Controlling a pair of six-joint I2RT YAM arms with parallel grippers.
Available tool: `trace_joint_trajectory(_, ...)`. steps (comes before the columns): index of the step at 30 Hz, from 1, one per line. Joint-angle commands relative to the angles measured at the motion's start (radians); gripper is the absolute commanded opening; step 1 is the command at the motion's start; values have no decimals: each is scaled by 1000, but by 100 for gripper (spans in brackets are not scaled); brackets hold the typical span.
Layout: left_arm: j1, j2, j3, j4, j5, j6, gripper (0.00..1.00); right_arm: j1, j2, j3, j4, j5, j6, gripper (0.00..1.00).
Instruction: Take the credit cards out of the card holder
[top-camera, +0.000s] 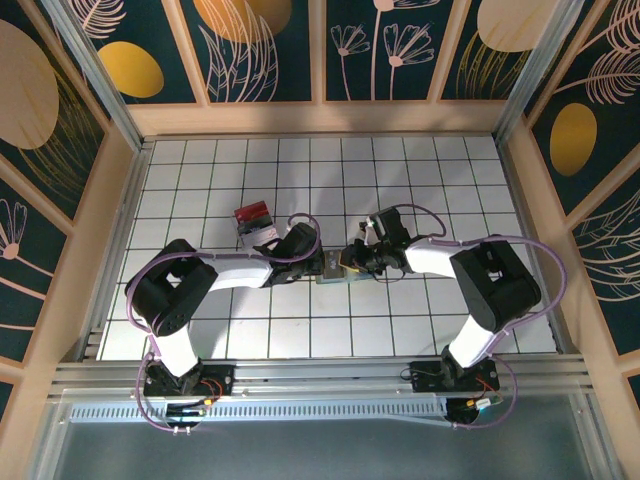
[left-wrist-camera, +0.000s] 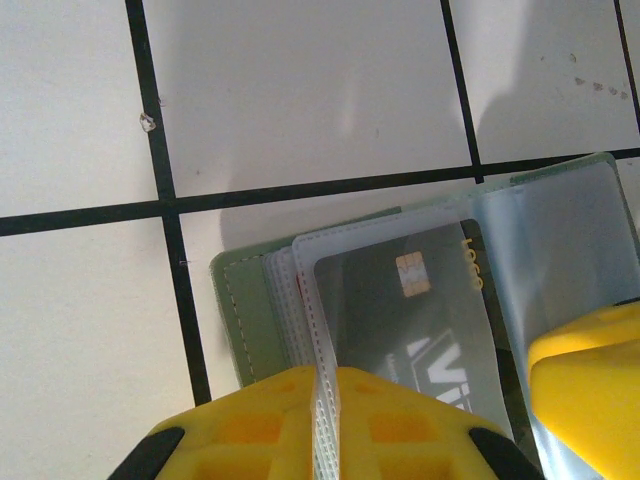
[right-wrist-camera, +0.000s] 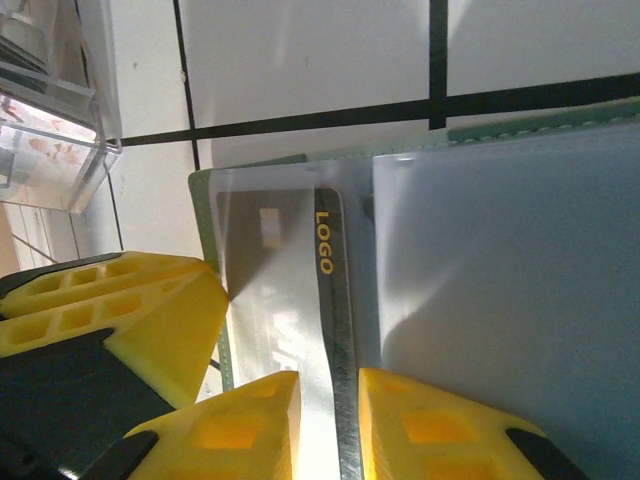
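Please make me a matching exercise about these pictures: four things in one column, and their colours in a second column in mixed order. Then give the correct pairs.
Things:
1. card holder
2. credit card
3. clear box
4. table

Colours:
A. white tiles with black lines
B. dark grey, with the yellow word LOGO
C. see-through, with red contents
D. pale green cover, with clear sleeves

Pairs: 1-D, 2-B, 3-C, 4-A

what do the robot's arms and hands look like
The left arm and right arm have white links, bulky black joints and looping purple cables. The left hand and right hand each carry two blocky yellow fingers moulded with rectangular recessed pockets.
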Motion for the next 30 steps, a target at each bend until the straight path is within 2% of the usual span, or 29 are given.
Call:
trace_joint_trajectory(1,0,19,-8,-28,1,3,13,8,22,-7,38,-19,14,22)
trace_joint_trajectory(16,-2,22,-23,-13,13,-5,8,0,-3,-37,145,-92,59,21)
trace_joint_trajectory(20,-2,14,-29,-16,9,-11,9,1,-15,-31,69,-19,38,21)
trace_joint_trajectory(23,-2,3,-30,-19,2,-13,13,1,-17,-27,24,17,19,21)
trace_joint_trajectory(30,-1,-13,-16,-45,-25,-6,15,0,-39,-27,6,32,11,21)
